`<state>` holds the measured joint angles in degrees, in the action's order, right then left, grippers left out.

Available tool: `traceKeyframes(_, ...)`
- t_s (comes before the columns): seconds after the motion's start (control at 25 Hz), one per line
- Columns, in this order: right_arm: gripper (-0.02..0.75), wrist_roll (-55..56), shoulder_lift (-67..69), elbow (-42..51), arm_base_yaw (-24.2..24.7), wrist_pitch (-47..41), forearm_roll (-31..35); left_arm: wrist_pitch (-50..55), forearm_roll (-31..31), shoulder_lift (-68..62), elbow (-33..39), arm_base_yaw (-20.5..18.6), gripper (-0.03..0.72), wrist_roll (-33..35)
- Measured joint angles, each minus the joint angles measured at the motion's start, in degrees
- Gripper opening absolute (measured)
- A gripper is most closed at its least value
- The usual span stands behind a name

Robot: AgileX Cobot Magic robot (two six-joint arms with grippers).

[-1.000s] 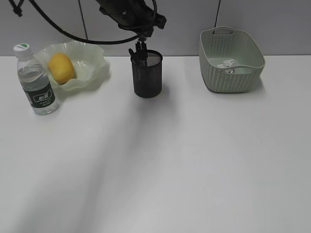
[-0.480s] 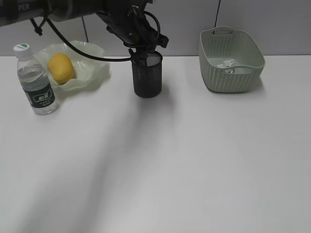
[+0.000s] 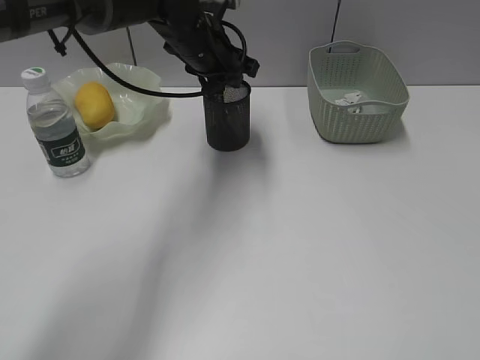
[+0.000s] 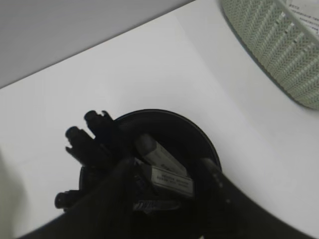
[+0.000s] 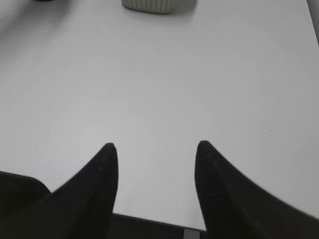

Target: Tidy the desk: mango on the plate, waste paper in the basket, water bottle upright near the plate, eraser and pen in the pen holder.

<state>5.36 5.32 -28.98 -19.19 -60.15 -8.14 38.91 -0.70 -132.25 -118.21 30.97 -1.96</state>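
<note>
The mango (image 3: 94, 103) lies in the wavy-rimmed plate (image 3: 142, 96) at the back left. The water bottle (image 3: 56, 127) stands upright next to the plate. The waste paper (image 3: 351, 99) lies in the basket (image 3: 356, 112) at the back right. My left gripper (image 3: 223, 76) is at the mouth of the pen holder (image 3: 227, 120). In the left wrist view its fingers (image 4: 167, 167) are spread apart over the holder's rim (image 4: 199, 134). The eraser (image 4: 169, 179) lies between them inside the cup, touching neither finger. Black pens (image 4: 87, 137) lean at the left side. My right gripper (image 5: 155, 149) is open and empty over the desk (image 3: 285, 247).
The left arm and its cables stretch across the back left, above the plate. The basket's wall (image 4: 279, 45) is to the right of the pen holder. The right gripper hangs near the desk's front edge, with the basket's base (image 5: 149, 5) far ahead.
My left gripper has come down from just above the pen holder to its mouth. The eraser has gone from that gripper into the pen holder. Nothing else has moved.
</note>
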Motion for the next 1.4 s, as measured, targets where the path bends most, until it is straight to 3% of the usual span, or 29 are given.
traceKeyframes(0.4,0.404,0.0,0.0,0.0,0.0,0.0,0.0,7.7,0.1,6.3,0.0,0.1,0.335,0.0)
traceKeyframes(0.72,0.404,0.0,0.0,0.0,0.0,0.1,0.0,28.6,-0.2,12.2,-0.1,0.1,0.466,0.0)
traceKeyframes(1.12,0.404,0.0,0.0,0.0,0.0,0.2,-0.1,30.8,-2.1,19.1,0.8,-1.6,0.475,0.0)
traceKeyframes(1.24,0.404,0.0,0.0,0.0,0.0,0.2,-0.1,30.6,-2.2,22.7,4.6,-3.8,0.475,0.0)
traceKeyframes(1.4,0.404,0.0,0.0,0.0,0.0,0.2,-0.1,30.7,-2.8,30.0,15.0,-7.4,0.475,0.0)
